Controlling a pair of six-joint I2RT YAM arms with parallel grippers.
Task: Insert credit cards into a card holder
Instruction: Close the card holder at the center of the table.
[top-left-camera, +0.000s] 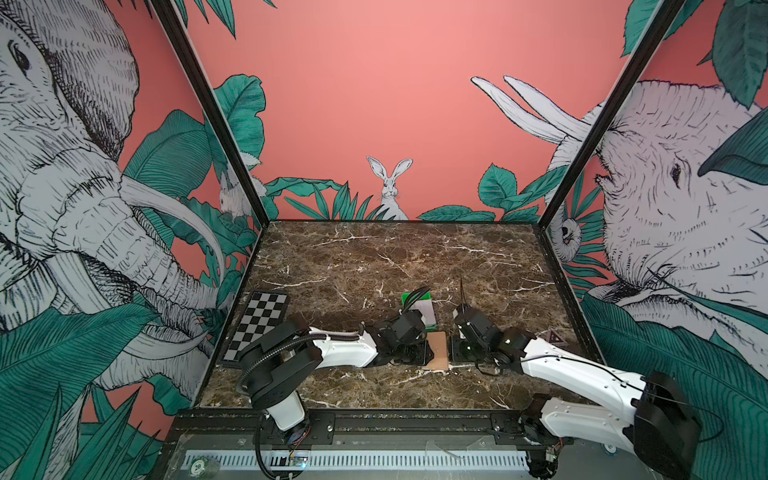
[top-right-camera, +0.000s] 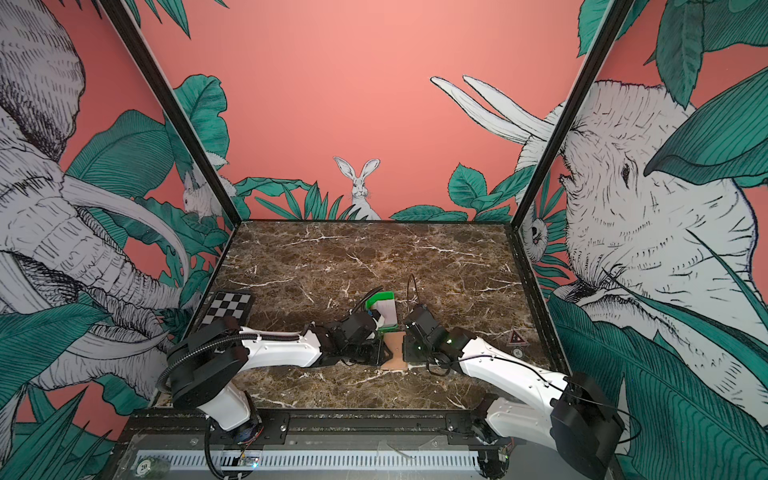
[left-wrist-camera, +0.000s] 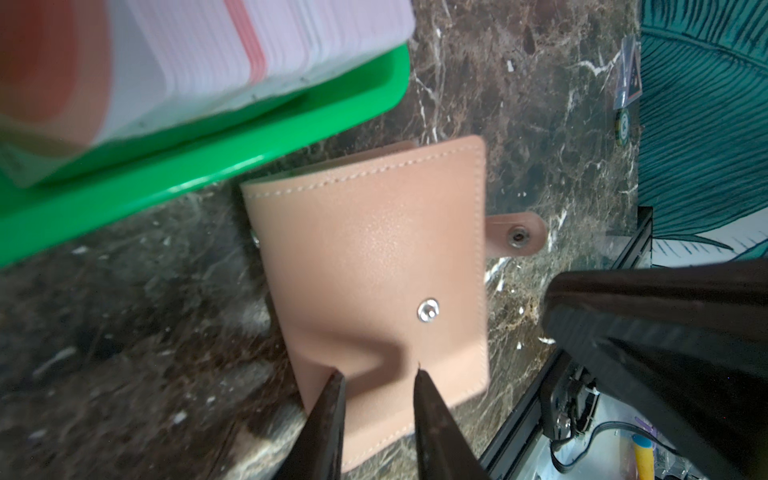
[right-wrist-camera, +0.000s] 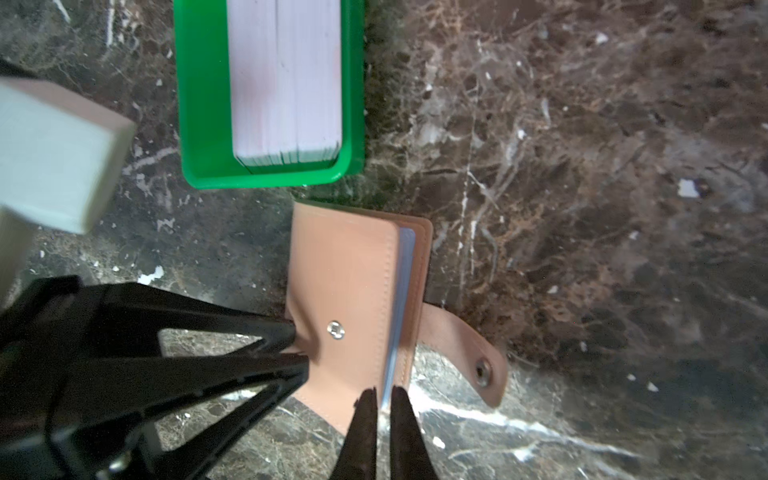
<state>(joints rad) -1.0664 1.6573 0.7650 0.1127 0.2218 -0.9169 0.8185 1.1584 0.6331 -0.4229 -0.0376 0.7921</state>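
The tan card holder (right-wrist-camera: 345, 282) lies folded on the marble, its snap strap (right-wrist-camera: 473, 353) hanging loose; both top views show it between the two arms (top-left-camera: 436, 351) (top-right-camera: 394, 349). My left gripper (left-wrist-camera: 379, 372) pinches a pucker of the holder's cover (left-wrist-camera: 374, 270) at the spine side, its fingertips (right-wrist-camera: 297, 332) pressed on that edge. Clear bluish plastic sleeves show between the covers, and my right gripper (right-wrist-camera: 384, 392) is shut on their edge. A stack of credit cards (right-wrist-camera: 286, 83) (left-wrist-camera: 208, 54) stands on edge in the green tray (right-wrist-camera: 266, 176) just beyond.
The green tray (top-left-camera: 413, 297) sits close behind the holder. A checkerboard plate (top-left-camera: 259, 324) lies at the left wall. A warning-triangle sticker (top-left-camera: 557, 337) is at the right wall. Patterned walls close in the table on three sides.
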